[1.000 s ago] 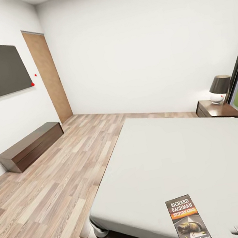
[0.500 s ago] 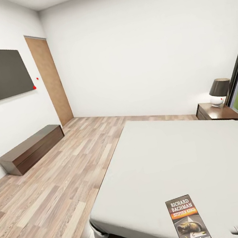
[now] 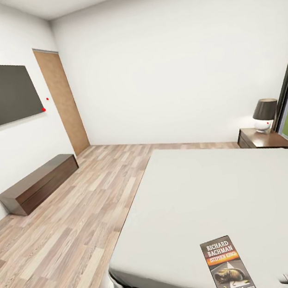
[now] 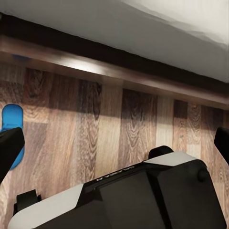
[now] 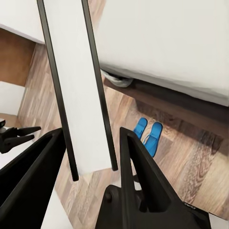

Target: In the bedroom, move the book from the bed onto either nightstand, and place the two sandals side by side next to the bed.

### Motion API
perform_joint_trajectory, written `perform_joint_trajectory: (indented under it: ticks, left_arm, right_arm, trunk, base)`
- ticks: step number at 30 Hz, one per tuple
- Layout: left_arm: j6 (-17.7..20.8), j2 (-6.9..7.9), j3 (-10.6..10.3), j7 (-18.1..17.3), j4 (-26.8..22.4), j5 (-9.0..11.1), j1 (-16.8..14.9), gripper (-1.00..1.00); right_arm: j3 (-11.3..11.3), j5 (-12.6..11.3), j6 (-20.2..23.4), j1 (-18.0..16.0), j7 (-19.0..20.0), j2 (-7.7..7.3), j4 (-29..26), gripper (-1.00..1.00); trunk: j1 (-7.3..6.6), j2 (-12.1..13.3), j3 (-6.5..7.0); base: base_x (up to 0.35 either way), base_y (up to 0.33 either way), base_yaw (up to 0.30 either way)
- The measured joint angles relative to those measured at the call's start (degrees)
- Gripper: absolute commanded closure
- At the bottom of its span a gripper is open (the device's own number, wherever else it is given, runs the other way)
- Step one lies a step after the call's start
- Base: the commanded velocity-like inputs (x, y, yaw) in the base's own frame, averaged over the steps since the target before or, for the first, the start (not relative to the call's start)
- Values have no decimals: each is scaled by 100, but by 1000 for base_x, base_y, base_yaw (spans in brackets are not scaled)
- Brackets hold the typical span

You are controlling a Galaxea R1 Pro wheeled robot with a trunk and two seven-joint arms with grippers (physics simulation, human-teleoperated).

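Right end effector [image 5: 93,157] clamped on the book [image 3: 228,268] — left end effector [image 4: 114,143] spread, above floor [image 4: 109,124].

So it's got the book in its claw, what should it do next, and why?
Probably roll along the bed toward the nightstand. The right gripper is clamped on the book, and the nightstand, with a lamp on it, stands past the bed's far corner, seemingly too far to reach from here.
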Motion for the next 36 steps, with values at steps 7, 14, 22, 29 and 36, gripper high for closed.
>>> perform_joint_trajectory:
  ticks: [7,14,22,29,36]
  left_arm:
    - [2,-1,-1,0,0,-1,0,-100]
    - [1,-5,0,-1,0,0,0,-100]
    - [1,-7,0,-1,-1,-3,1,-100]
    - [2,-9,-3,-1,0,-2,0,-100]
    - [3,-8,-2,-2,-2,0,2,-100]
  right_arm:
    - [0,2,0,-1,-2,0,-1,100]
    - [2,2,-1,0,1,0,-3,100]
    - [3,3,-2,0,1,1,-4,100]
    - [3,0,0,0,14,0,-5,100]
    - [4,5,2,-1,53,1,-6,100]
  trunk:
    - [0,0,65]
    - [0,0,130]
    - [0,0,204]
    - [0,1,246]
    - [0,1,249]
  base:
    - [0,0,0]
    - [0,0,0]
    - [0,0,76]
    - [0,0,74]
    - [0,0,98]
